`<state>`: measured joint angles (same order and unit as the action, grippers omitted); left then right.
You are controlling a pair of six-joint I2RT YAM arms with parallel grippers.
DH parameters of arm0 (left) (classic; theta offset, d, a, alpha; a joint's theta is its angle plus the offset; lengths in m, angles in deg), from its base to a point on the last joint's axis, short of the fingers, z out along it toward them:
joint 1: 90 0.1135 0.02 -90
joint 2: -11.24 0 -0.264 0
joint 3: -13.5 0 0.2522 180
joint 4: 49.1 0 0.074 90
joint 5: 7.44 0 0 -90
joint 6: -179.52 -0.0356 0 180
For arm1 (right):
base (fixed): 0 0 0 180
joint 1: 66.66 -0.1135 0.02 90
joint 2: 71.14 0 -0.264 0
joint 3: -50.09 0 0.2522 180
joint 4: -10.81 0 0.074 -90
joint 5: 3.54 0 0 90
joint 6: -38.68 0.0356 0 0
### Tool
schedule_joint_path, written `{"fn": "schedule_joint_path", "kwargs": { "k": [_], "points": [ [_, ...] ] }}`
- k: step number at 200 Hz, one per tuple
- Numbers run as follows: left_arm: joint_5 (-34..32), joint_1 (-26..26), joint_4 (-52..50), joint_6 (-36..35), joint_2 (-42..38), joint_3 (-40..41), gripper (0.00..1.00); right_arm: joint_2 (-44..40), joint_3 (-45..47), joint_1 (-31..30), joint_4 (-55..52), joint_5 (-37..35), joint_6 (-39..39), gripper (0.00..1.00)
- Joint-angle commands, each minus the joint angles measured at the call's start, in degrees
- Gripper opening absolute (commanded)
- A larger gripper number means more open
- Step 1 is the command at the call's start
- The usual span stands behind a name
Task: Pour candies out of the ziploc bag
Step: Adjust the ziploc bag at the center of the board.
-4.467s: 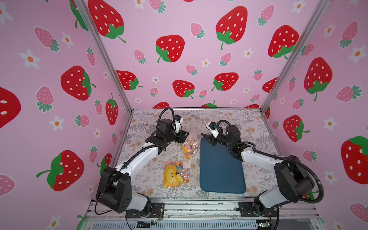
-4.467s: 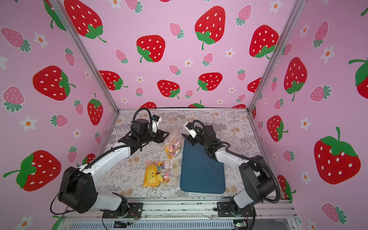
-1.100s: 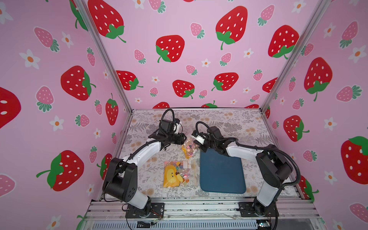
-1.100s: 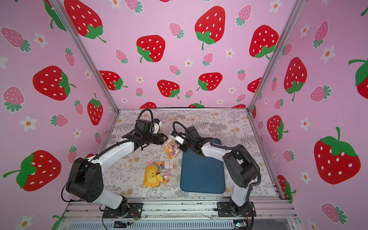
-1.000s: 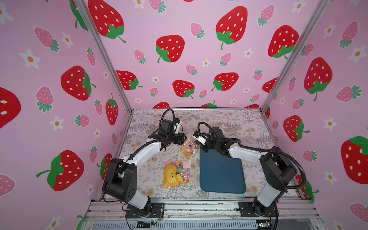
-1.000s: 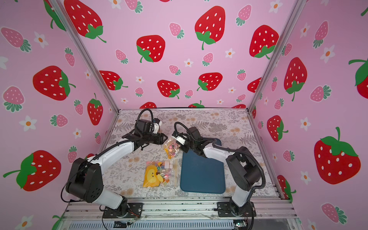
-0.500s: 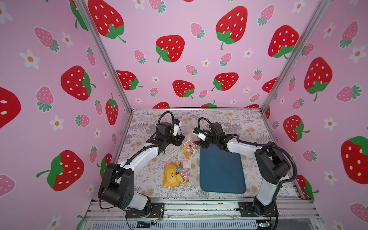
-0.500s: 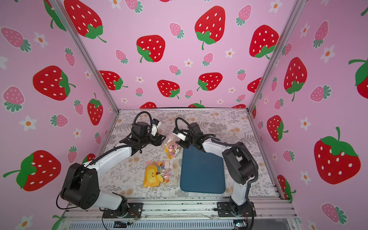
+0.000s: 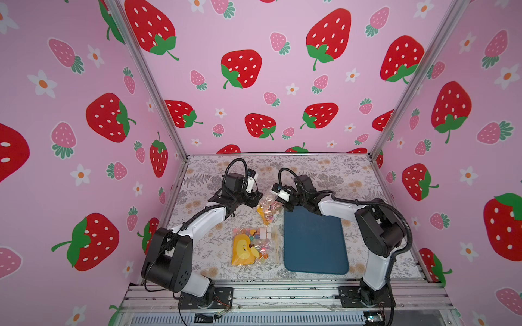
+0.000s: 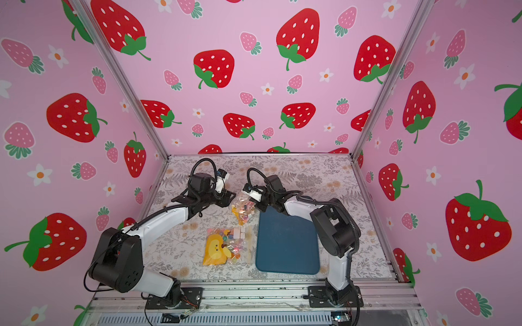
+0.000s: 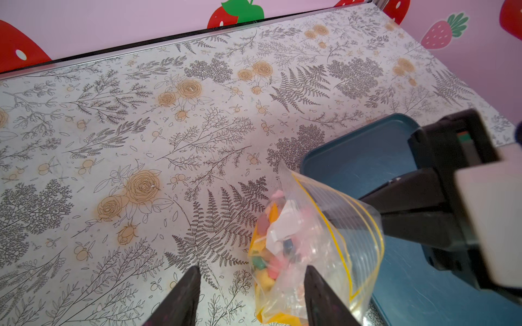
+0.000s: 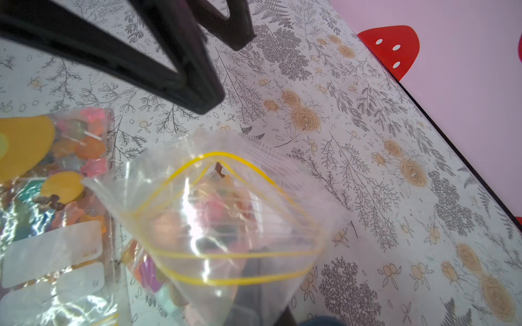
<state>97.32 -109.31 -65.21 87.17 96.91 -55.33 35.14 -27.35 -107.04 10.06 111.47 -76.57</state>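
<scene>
— What lies nearest on the counter [image 9: 324, 172]?

— A second clear bag [image 9: 255, 245] lies flat, with a yellow apple-shaped card [image 9: 243, 249] and star-shaped sweets [image 12: 94, 166] inside. Just to its right is a dark blue tray [image 9: 315, 248], its long side running near to far.

— And the ziploc bag [image 9: 268, 209]?

— It is farther back, just off the tray's far left corner, held up between the two arms. Its yellow-lined mouth gapes open and faces the right arm.

— Where are the candies [image 11: 271, 254]?

— They are inside that bag, bunched in its lower part. Pink, orange, blue and yellow pieces show. I cannot tell whether the bag's bottom touches the counter.

— Who has hold of it?

— The right claw [image 11: 370, 210] does. Its two black fingers [image 11: 409, 186] are pinched together on the bag's rim on the tray side, reaching in over the tray's far end.

— The left claw [image 11: 251, 270]?

— Its jaws stand well apart and grip nothing. It hangs at the bag's left side. In the left wrist view one finger [image 11: 322, 296] overlaps the plastic, but I cannot tell whether they touch.

— Beyond that?

— The floral-patterned counter runs back to the strawberry-print wall [image 9: 254, 84].
</scene>
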Motion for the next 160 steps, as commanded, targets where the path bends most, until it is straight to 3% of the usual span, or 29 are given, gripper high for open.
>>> {"fn": "schedule_joint_path", "kwargs": {
  "k": [1, 58, 104, 140, 160],
  "points": [
    [3.49, 0.32, 1.10, -3.36, -0.48, 0.63, 0.60, -5.61, 4.57, -0.31, 3.70, 1.85, -1.15, 0.00],
    [13.69, 0.02, 1.08, -7.31, 0.11, 1.24, 0.61, -9.30, 12.33, -0.23, 11.69, 1.27, -2.80, 0.00],
    [21.70, -0.35, 1.46, -2.38, -1.36, 0.73, 0.61, -10.74, 13.85, -0.14, 13.75, 0.18, -3.14, 0.00],
    [19.80, -2.37, -8.36, -0.88, 2.32, -5.18, 0.60, -11.27, 13.76, -0.19, 13.79, -0.19, -3.66, 0.00],
    [18.03, -2.40, -8.90, 1.92, 3.36, -5.58, 0.60, -11.52, 13.74, -0.22, 13.70, -0.38, -3.92, 0.00]
  ]
}}
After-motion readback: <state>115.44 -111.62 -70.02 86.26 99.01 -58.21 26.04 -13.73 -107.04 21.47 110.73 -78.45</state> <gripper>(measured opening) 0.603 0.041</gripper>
